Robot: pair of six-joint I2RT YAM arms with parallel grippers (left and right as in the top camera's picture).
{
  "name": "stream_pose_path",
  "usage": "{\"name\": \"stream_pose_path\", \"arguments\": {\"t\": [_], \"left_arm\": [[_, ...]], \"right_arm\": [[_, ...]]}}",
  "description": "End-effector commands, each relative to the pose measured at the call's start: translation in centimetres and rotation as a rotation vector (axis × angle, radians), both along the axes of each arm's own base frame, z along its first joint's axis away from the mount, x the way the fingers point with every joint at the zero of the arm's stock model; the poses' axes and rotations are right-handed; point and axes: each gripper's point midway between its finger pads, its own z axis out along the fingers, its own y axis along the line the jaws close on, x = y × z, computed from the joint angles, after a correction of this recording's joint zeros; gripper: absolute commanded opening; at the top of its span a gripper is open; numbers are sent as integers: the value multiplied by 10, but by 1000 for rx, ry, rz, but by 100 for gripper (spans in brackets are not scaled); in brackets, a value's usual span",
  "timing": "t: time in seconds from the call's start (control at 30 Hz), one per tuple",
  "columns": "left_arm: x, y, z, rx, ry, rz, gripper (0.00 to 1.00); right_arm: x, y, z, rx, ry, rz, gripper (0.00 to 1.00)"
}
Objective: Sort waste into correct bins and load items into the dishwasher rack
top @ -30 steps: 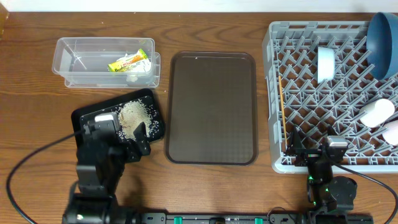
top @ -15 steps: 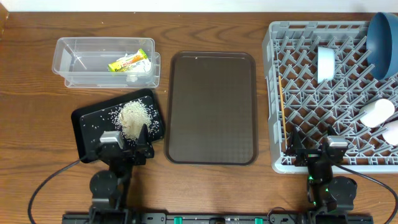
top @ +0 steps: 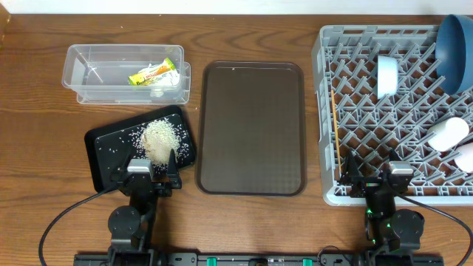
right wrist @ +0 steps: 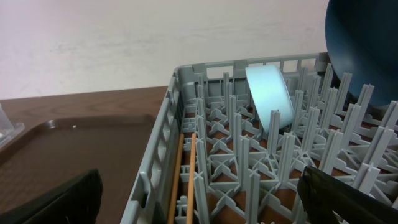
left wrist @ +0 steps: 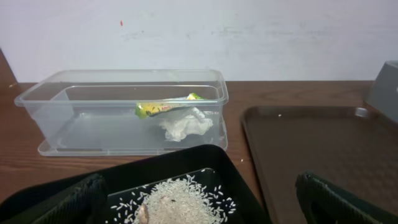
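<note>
Both arms are raised at the near table edge with fingers spread wide and nothing between them: left gripper (top: pixel 153 164) over the near rim of the black tray (top: pixel 103 151), right gripper (top: pixel 367 171) at the near wall of the dishwasher rack (top: pixel 325 111). Rice heap (top: pixel 159 137) lies on the black tray; yellow-orange wrapper (top: pixel 153 74) and crumpled tissue (left wrist: pixel 183 124) lie in the clear tub (top: pixel 89 77). In the rack the light-blue bowl (top: pixel 387 75) stands on edge, the dark-blue bowl (top: pixel 454 44) leans in the far right corner, and two chopsticks (right wrist: pixel 183 180) lie along the left wall.

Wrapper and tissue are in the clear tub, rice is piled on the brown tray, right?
No: the overhead view shows the rice piled on the black tray, not the brown tray. The wrapper and tissue are in the clear tub.
</note>
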Motion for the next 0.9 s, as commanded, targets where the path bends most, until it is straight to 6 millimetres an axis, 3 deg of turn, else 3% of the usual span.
{"name": "stream_pose_path", "arguments": {"t": [0.0,0.87], "left_arm": [[-1,5,-14,34,48,22,99],[-1,4,-14,31,48,14,99]], "right_arm": [[0,-2,0,17,0,-10,99],[0,-2,0,17,-1,-10,99]]}}
